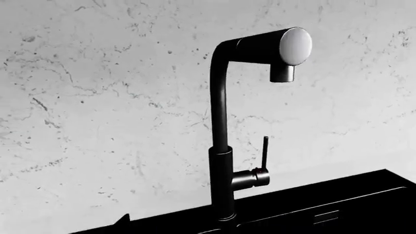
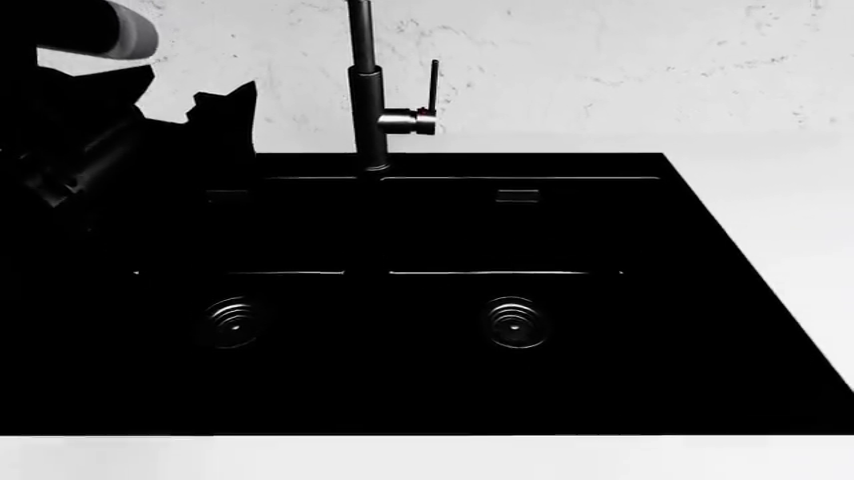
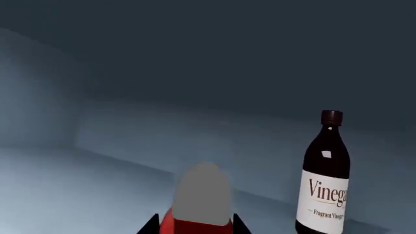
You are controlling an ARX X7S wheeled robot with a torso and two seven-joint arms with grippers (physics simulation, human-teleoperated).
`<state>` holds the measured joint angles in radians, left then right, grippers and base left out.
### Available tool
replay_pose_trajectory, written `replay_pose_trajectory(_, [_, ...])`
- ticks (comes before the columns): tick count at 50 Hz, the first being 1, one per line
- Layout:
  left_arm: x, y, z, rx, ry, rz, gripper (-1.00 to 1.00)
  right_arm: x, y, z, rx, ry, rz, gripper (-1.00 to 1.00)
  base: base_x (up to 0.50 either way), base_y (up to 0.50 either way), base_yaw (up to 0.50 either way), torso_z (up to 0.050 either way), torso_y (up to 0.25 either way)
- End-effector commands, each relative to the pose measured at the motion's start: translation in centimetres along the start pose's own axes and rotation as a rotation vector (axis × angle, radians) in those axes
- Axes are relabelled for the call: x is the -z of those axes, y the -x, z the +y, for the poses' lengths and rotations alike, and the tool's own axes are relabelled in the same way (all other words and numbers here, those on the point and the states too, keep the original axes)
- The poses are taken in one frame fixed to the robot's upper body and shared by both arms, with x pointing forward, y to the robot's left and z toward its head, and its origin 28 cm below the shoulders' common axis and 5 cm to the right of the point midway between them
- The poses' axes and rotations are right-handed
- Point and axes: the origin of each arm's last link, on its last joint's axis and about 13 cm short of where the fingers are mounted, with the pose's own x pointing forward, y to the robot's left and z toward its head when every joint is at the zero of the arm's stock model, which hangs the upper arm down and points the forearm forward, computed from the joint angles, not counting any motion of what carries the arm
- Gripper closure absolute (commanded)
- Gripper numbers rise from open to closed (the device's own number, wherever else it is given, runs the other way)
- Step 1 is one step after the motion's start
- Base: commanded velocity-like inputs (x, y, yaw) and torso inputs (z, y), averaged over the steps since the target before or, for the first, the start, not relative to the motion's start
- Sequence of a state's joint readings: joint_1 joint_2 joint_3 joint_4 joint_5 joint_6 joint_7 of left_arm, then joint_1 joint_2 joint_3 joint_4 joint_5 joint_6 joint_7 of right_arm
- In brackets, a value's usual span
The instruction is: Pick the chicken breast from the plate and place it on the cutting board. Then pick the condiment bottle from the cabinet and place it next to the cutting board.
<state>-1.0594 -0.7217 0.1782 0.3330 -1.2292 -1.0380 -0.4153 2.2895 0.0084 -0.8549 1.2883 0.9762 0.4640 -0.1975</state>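
While the left wrist view shows only the faucet [image 1: 224, 126], left grip unreadable | head: black sink [image 2: 441, 170], no board or chicken visible | right wrist: condiment bottle [image 3: 195, 214] in cabinet between fingertips, closure unclear, beside vinegar bottle [image 3: 325, 180]; placing remains.

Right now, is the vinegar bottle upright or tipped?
Upright: the vinegar bottle stands on the cabinet shelf, cap on top, beside the condiment bottle.
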Motion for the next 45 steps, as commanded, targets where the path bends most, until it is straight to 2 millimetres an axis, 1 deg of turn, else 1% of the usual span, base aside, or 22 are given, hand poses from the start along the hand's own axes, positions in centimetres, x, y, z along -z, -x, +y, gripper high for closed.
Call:
replay_pose_trajectory(1, [-0.2,0.1,0.0,-0.005,0.001,-0.003,-1.0,2.1,-0.3,0.0,-0.027,-0.028,0.077,1.0,-0.5,0.0,0.0,0.0,0.0])
replay_pose_trajectory(12, [-0.4,0.4,0.0,-0.01,-0.002,-0.004,-1.0,2.1,-0.3,0.0,-0.027,-0.028,0.077,1.0,-0.5,0.0,0.0,0.0,0.0])
replay_pose_trajectory(13, [-0.4,0.4,0.0,-0.009,-0.002,-0.004,-1.0,-0.4,0.4,0.8,-0.026,-0.048,0.088,1.0,-0.5,0.0,0.0,0.0,0.0])
replay_pose_trajectory(33, [-0.5,0.6,-0.2,-0.005,-0.006,-0.004,-1.0,-1.0,0.3,1.2,-0.059,-0.057,0.046,1.0,-0.5,0.0,0.0,0.0,0.0])
replay_pose_trajectory(45, [0.4,0.3,-0.6,-0.009,0.006,0.004,-1.0,-0.7,0.1,1.4,-0.107,-0.107,0.031,1.0,-0.5,0.0,0.0,0.0,0.0])
